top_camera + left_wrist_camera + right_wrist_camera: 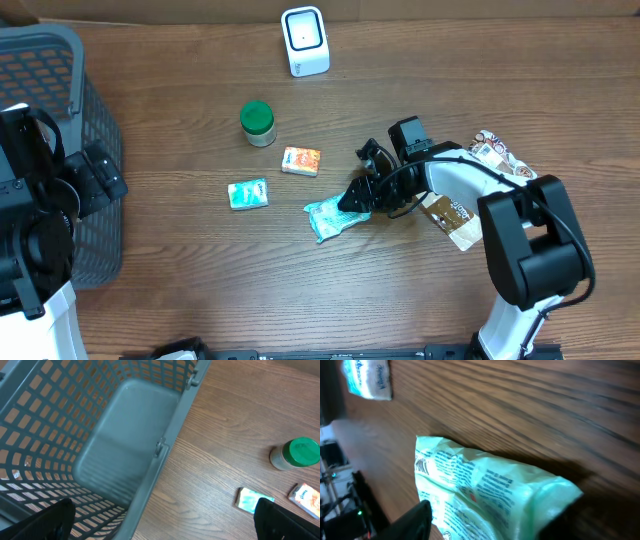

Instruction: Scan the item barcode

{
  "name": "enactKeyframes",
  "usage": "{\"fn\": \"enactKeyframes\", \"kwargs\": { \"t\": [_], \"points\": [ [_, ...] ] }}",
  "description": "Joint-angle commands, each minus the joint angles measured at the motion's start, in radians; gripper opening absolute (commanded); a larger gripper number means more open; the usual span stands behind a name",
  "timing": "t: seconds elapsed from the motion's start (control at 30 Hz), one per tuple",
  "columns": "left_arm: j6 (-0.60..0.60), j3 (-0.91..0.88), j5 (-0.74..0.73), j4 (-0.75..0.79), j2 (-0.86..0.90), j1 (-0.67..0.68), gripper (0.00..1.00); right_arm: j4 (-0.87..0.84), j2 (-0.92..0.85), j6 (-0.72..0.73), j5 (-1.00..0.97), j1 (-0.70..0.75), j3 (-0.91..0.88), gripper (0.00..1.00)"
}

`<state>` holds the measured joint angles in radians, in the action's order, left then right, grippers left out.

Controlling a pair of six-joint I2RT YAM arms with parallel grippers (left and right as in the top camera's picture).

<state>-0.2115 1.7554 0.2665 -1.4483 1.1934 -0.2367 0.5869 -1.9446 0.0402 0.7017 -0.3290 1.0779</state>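
Observation:
The item, a pale green printed packet, lies flat on the wooden table, and its barcode shows. My right gripper is low over the packet's right end. In the right wrist view the packet fills the space between my right gripper's two dark fingers, which stand close on either side of it. The white scanner stands at the far edge of the table. My left gripper hangs wide open and empty over the basket's rim, far from the packet.
A grey mesh basket takes up the left side. A green-lidded jar, an orange packet and a teal tissue pack lie left of the item. Two snack packs lie under the right arm.

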Motion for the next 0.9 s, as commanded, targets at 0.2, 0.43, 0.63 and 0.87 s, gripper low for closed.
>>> {"fn": "enactKeyframes", "kwargs": {
  "t": [0.2,0.43,0.63,0.87],
  "points": [
    [-0.021,0.020,0.010,0.001,-0.009,-0.005,1.00,-0.028,-0.122,0.016,-0.048,-0.009,-0.042,0.14],
    [-0.021,0.020,0.010,0.001,-0.009,-0.005,0.99,0.048,-0.117,0.041,-0.031,0.032,-0.002,0.04],
    [-0.021,0.020,0.010,0.001,-0.009,-0.005,0.99,0.221,-0.071,0.000,0.154,0.085,0.121,0.04],
    [-0.021,0.020,0.010,0.001,-0.009,-0.005,1.00,0.329,0.093,-0.024,0.250,0.101,0.264,0.04]
  ]
}}
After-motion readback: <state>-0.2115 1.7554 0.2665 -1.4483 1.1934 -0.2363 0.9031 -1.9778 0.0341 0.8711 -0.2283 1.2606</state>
